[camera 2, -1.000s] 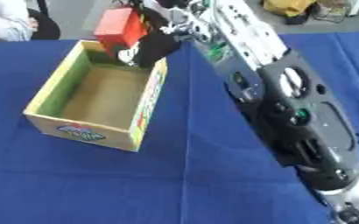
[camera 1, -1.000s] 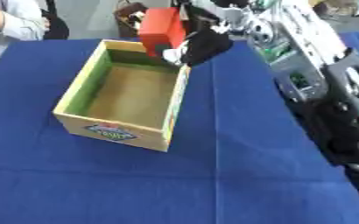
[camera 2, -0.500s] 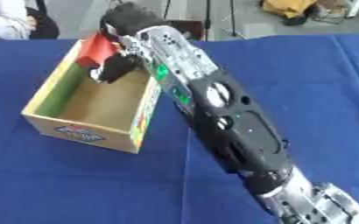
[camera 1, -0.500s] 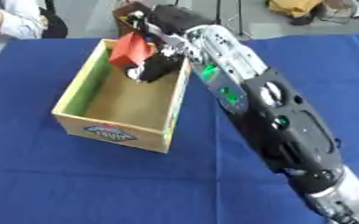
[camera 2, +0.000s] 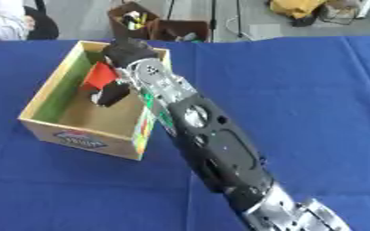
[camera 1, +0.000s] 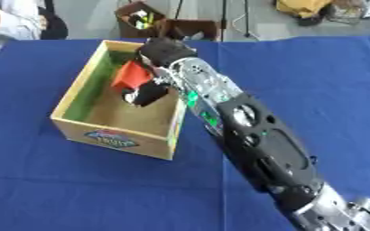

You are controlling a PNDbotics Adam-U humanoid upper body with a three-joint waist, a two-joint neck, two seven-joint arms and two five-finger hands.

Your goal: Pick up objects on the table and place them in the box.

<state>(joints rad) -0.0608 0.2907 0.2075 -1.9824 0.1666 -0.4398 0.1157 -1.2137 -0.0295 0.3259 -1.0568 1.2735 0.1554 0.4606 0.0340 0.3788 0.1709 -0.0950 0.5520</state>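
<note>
1. Our right hand has its dark fingers curled round a red block-shaped object, holding it inside the open cardboard box with a green inner wall, over the far half.
2. Our black and silver right arm reaches in from the lower right across the box's right wall.
3. The box stands on a blue cloth-covered table.
4. Beyond the table's far edge we see a grey floor and a brown bin of small items.

A red object sits tilted inside the open cardboard box, above its floor.
</note>
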